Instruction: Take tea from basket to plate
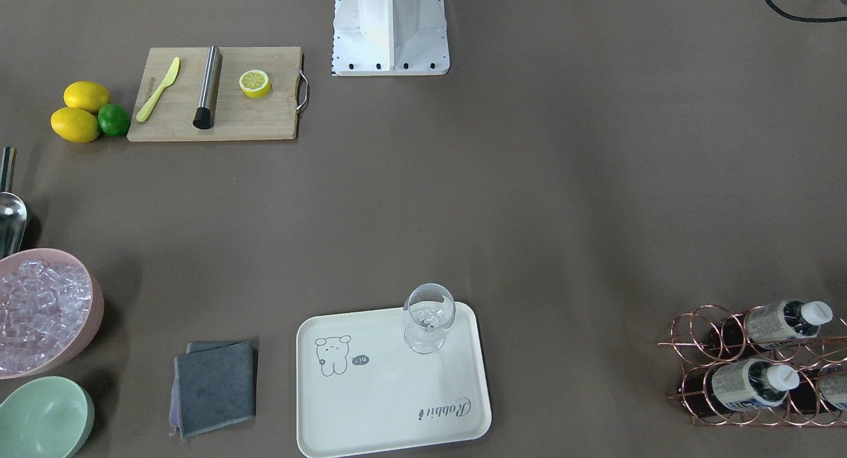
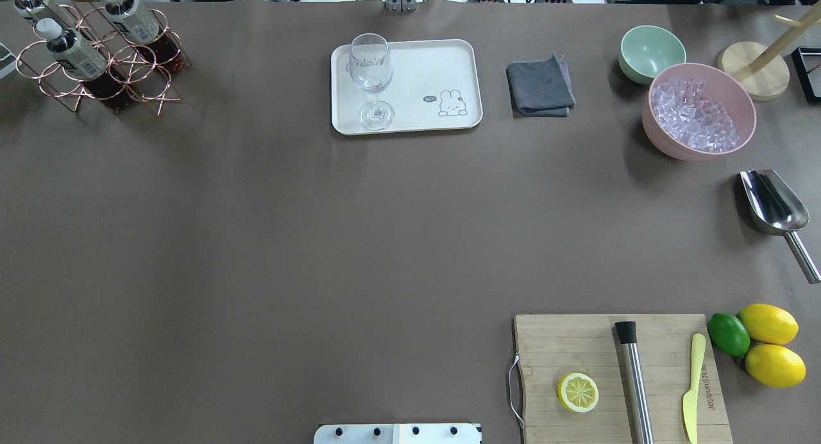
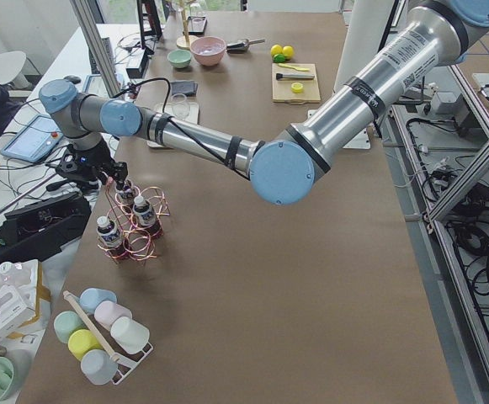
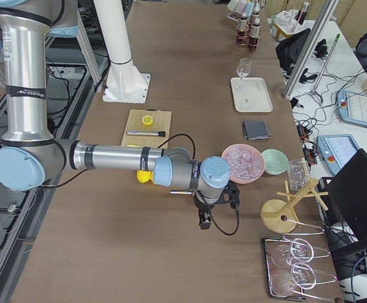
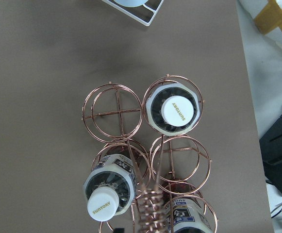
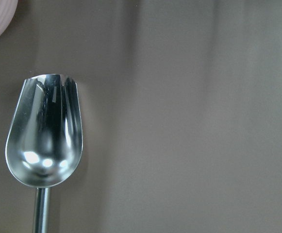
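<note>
The rose-gold wire basket [image 1: 691, 343] stands at the table's far left corner in the overhead view [image 2: 80, 88]. Three tea bottles sit in its cells, among them one [image 1: 784, 322] and another [image 1: 751, 382]. The left wrist view looks straight down on the basket [image 5: 117, 111] and the white cap of a tea bottle [image 5: 172, 109]. My left gripper [image 3: 116, 178] hovers just above the basket; I cannot tell whether it is open. The cream plate [image 2: 417, 72] holds only a clear glass [image 2: 371, 78]. My right gripper [image 4: 203, 219] hangs over a metal scoop [image 6: 43, 141]; it is fully open.
A grey cloth [image 2: 540, 88], a mint bowl [image 2: 651, 52] and a pink bowl of ice [image 2: 699, 113] lie right of the plate. A cutting board [image 2: 577, 348] with a lemon half, muddler and knife sits near right, with lemons and a lime [image 2: 728, 333].
</note>
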